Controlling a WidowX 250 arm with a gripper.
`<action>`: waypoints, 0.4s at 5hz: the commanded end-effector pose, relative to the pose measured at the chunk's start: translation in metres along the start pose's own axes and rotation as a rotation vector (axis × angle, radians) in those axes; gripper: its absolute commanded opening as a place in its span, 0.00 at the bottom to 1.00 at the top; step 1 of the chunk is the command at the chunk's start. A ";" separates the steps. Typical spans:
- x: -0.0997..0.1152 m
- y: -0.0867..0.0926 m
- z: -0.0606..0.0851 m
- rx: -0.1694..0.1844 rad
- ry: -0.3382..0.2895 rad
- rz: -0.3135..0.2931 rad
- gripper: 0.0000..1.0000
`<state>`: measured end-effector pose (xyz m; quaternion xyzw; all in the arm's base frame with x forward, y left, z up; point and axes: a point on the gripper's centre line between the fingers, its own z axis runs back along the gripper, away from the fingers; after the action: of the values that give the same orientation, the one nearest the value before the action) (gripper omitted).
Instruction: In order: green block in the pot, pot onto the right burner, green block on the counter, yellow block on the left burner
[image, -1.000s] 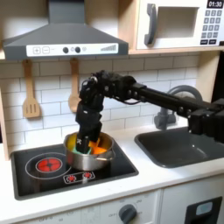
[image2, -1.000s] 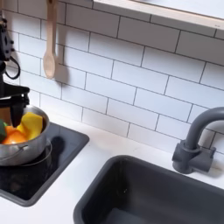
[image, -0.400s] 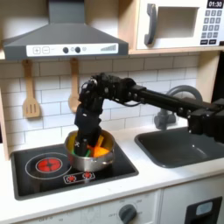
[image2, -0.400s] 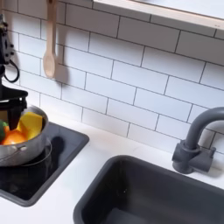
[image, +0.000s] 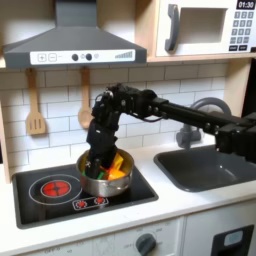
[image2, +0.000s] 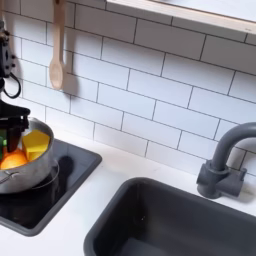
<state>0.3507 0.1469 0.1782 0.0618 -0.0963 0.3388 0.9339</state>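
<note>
Pincer (image: 97, 160) dips into the pot (image: 102, 181) on the first exterior view's right burner, jaws seemingly spread around something green — whether they have closed on it, I cannot tell.

Going by size: the pale smooth worktop (image: 190, 205) runs flat around the glossy black cooktop (image: 45, 195); the round, shallow pot shines like thin metal; the yellow block (image2: 37, 142) sits inside it, crisp-edged, against the second exterior view's right wall; the green block (image: 93, 165) shows as a bright sliver at the fingertips.

Risk, I judge: a light pot on slick glass could skid or tip if a finger catches the rim, and a small hard cube may slip — or nudge the yellow one.
</note>
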 end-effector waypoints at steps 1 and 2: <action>0.000 -0.003 0.000 0.000 -0.009 -0.024 0.69; 0.003 0.002 0.002 0.027 -0.035 -0.047 0.00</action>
<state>0.3523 0.1471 0.1779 0.0807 -0.1009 0.3111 0.9416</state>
